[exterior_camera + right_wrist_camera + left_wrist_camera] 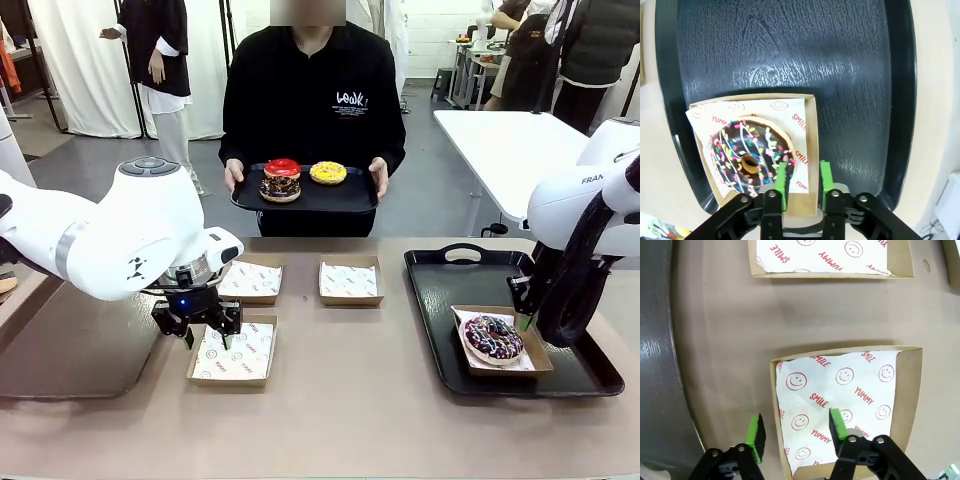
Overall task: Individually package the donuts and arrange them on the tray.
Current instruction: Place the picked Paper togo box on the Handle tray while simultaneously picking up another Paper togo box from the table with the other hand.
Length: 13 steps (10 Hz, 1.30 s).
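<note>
Risk: I am fearing the thin wall of the near brown paper-lined cardboard box [912, 390] bending or tipping when my left claw [796, 415] closes.
Left claw: sitting open across that wall.
Right claw [804, 165]: sitting open across the filled box [811, 145]'s wall.
Black flat table tray [440, 290]: holding that box with the purple-brown sprinkled ring donut [493, 338].
Person's black tray [300, 206]: carrying the red donut [282, 167], yellow donut [328, 172] and chocolate donut [280, 188].
Far boxes [262, 299] [350, 300]: lying empty.

The place looks like a robotics lab or test hall staged as a bakery counter rather than a real shop. A white left arm [110, 240] and right arm [590, 195] reach over a plain brown table [350, 420] laid with paper-lined cardboard boxes [350, 280] printed SMILE and YUMMY, and a person [310, 100] stands across it holding a black tray [245, 200] of donuts [282, 168]. Behind are a bare grey floor [430, 190], white curtains [80, 60] hung like partitions, a white worktable [510, 150] and other people [580, 50] standing farther back.
</note>
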Motion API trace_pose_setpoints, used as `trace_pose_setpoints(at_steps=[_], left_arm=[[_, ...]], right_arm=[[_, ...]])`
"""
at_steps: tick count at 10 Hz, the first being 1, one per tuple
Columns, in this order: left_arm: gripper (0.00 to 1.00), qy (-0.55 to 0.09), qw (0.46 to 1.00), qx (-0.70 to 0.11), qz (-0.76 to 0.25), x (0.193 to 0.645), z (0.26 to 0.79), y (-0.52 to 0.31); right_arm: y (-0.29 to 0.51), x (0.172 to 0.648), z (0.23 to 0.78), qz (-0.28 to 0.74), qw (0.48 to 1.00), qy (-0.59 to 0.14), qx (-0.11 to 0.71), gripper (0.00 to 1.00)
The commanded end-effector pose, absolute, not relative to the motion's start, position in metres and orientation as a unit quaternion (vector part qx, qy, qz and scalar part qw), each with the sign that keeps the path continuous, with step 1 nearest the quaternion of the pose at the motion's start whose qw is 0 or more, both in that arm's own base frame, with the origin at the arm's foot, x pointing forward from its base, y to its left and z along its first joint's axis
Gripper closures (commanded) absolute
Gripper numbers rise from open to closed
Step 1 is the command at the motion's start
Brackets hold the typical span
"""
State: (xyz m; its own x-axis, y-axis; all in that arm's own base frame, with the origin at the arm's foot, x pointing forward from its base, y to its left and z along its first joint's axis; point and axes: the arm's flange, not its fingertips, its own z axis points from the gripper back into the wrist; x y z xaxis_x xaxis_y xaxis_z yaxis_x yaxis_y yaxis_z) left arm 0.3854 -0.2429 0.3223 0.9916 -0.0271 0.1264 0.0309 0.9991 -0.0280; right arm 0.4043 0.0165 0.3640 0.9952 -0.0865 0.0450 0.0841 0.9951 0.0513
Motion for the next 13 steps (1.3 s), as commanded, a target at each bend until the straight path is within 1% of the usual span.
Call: trace_pose_setpoints(at_steps=[1,2,3,4,9,10,11,12,13], left_arm=[[1.00,-0.072,0.997,-0.017,-0.012,0.385,0.319,-0.241],[1.00,-0.071,0.997,-0.015,-0.011,0.385,0.319,-0.241],[0.95,-0.071,0.997,-0.015,-0.009,0.385,0.319,-0.240],[1.00,-0.071,0.997,-0.013,-0.006,0.385,0.319,-0.240],[1.00,-0.069,0.998,-0.009,-0.007,0.385,0.322,-0.238],[1.00,-0.076,0.997,0.002,-0.025,0.383,0.329,-0.240],[1.00,-0.063,0.997,-0.001,-0.048,0.379,0.352,-0.242],[1.00,-0.067,0.995,-0.013,-0.068,0.376,0.381,-0.241],[1.00,-0.075,0.994,-0.025,-0.080,0.375,0.407,-0.238]], right_arm=[[0.020,0.403,0.360,-0.052,0.998,-0.028,0.031,0.00],[0.020,0.403,0.360,-0.053,0.998,-0.026,0.032,0.00],[0.019,0.403,0.360,-0.054,0.998,-0.026,0.033,0.00],[0.019,0.403,0.361,-0.055,0.998,-0.026,0.034,0.00],[0.012,0.395,0.373,-0.067,0.995,-0.037,0.056,0.00],[0.009,0.392,0.380,-0.063,0.994,-0.045,0.076,0.00],[-0.002,0.386,0.395,-0.046,0.983,-0.024,0.177,0.00],[-0.020,0.385,0.405,-0.040,0.966,-0.007,0.256,0.00],[-0.038,0.382,0.413,-0.039,0.951,-0.006,0.307,0.00]])
